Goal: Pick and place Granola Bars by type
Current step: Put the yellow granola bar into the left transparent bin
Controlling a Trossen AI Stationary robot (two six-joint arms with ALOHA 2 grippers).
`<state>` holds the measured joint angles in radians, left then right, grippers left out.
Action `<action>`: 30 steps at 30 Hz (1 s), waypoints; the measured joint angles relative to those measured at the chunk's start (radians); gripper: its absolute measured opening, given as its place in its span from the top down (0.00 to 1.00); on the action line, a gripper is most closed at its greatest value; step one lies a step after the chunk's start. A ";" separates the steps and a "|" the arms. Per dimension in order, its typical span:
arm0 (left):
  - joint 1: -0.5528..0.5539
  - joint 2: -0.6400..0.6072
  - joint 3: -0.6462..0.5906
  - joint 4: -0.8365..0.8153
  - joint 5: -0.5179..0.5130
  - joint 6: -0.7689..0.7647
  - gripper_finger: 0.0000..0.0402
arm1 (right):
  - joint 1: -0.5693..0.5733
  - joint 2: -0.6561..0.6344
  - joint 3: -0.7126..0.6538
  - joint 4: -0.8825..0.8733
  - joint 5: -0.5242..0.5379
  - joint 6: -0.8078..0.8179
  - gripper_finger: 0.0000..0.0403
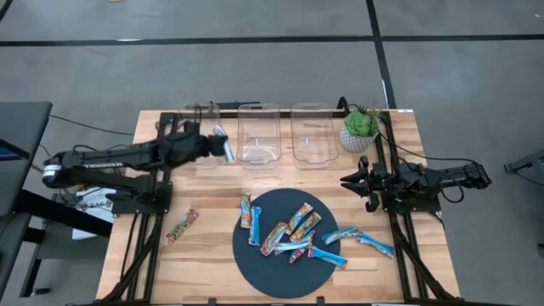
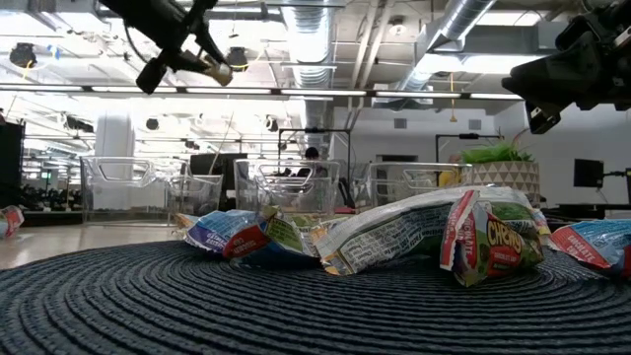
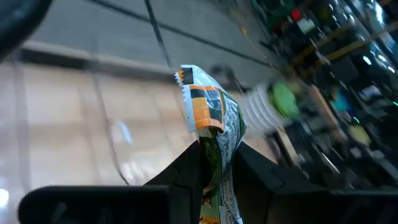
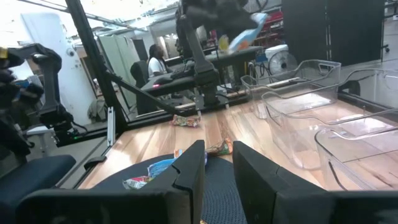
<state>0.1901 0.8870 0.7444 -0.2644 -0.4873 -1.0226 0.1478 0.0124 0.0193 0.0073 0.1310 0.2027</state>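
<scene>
Wooden worktop [image 1: 212, 195] on grey floor; three clear bins [image 1: 259, 136] along far edge, potted plant [image 1: 360, 127] beside them. Granola Bars [image 1: 293, 231] scattered on and around dark round mat [image 1: 255, 263]; one stray bar [image 1: 182, 225] lies off mat toward left side. Left gripper [image 1: 223, 146] raised near leftmost bin, jaws pinching multicoloured bar [image 3: 214, 124], lower end hidden between fingers. Right gripper [image 1: 350, 180] hovers near plant, nothing held, jaws nearly together. Low view alone shows room behind, ceiling ducts.

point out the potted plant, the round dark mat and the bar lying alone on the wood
small green potted plant [image 1: 360, 127], high view, leaves
round dark woven mat [image 1: 257, 272], high view, bare edge
lone multicoloured granola bar [image 1: 182, 225], high view, wrapper middle
</scene>
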 joint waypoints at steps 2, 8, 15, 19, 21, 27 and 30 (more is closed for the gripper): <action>0.064 -0.015 0.000 -0.002 0.000 0.042 0.84 | 0.000 0.000 0.000 0.000 0.000 0.000 0.81; 0.260 -0.069 0.000 -0.018 0.001 0.145 0.84 | 0.000 0.000 0.000 0.000 0.000 0.000 0.81; 0.433 -0.143 0.000 -0.017 0.004 0.258 0.84 | 0.000 0.000 0.000 0.000 0.000 0.000 0.81; 0.485 -0.170 0.000 -0.047 0.016 0.300 0.84 | 0.000 0.000 0.000 0.000 0.000 0.000 0.81; 0.499 -0.171 0.000 -0.072 0.033 0.315 0.84 | 0.000 0.000 0.000 0.000 0.000 0.000 0.81; 0.528 -0.166 0.000 -0.146 0.069 0.372 0.84 | 0.000 0.000 0.000 0.000 0.000 0.000 0.81; 0.533 -0.148 0.000 -0.184 0.102 0.491 0.84 | 0.000 0.000 0.000 0.000 0.000 0.000 0.81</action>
<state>0.7231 0.7389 0.7441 -0.4481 -0.3849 -0.5316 0.1480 0.0123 0.0193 0.0072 0.1312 0.2028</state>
